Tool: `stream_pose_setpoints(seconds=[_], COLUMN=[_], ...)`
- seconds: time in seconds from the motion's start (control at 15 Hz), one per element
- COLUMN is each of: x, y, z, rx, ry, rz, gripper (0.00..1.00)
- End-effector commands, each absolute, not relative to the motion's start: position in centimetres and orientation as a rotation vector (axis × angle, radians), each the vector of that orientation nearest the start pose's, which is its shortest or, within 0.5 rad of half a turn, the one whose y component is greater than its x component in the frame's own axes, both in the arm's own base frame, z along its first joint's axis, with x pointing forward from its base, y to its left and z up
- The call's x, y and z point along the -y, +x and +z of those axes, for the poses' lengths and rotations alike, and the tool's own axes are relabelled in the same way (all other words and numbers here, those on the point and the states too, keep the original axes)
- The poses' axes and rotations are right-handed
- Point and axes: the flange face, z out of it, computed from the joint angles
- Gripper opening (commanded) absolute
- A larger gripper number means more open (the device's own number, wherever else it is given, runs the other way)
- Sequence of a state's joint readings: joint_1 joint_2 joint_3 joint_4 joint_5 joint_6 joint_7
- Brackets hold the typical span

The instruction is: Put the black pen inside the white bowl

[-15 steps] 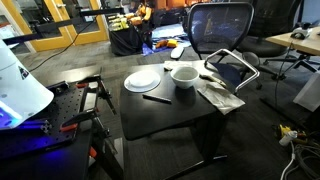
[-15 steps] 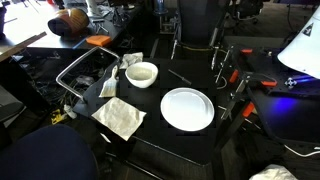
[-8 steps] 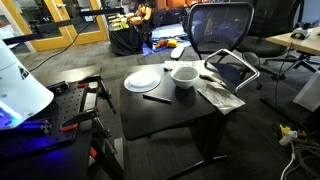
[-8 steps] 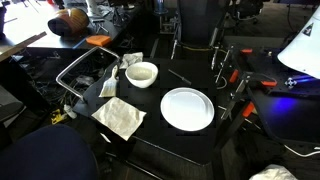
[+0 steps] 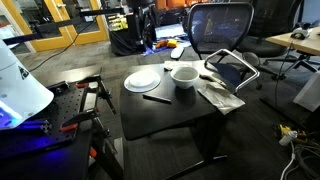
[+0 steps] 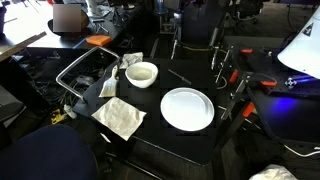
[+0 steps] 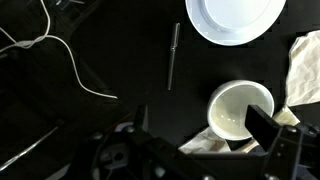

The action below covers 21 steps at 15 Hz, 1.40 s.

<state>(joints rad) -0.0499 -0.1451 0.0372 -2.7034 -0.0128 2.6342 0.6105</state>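
The black pen lies flat on the black table, in front of the white bowl and apart from it. In an exterior view the pen shows as a thin line beside the bowl. In the wrist view the pen lies above the empty, upright bowl. My gripper hangs high over the table, open and empty, with one finger over the bowl's edge. The gripper shows at the top of both exterior views.
A flat white plate lies next to the bowl. Crumpled cloths lie at the table's edge. A mesh office chair stands behind. A white cable runs over the floor.
The pen, bowl and plate have not moved. Only my gripper has come down, and it now hides part of the far background.
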Motion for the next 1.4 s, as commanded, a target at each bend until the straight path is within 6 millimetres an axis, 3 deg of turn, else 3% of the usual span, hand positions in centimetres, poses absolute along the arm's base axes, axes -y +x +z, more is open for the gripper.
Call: stream_pose_setpoints(seconds=[0.0, 0.33, 0.53, 0.87, 1.33], x=[0.2, -0.3, -0.3, 1.1, 3.0], y=[41.5, 41.4, 41.4, 41.8, 43.0], z=[23.7, 16.8, 13.8, 11.2, 9.7], rx=[-1.066, -1.142, -1.199, -1.316, -1.373], ry=[-2.942, -2.922, -2.893, -2.867, -2.862], rz=[-0.073, 0.058, 0.109, 0.089, 0.095], gripper=[1.00, 1.00, 1.00, 1.00, 1.00])
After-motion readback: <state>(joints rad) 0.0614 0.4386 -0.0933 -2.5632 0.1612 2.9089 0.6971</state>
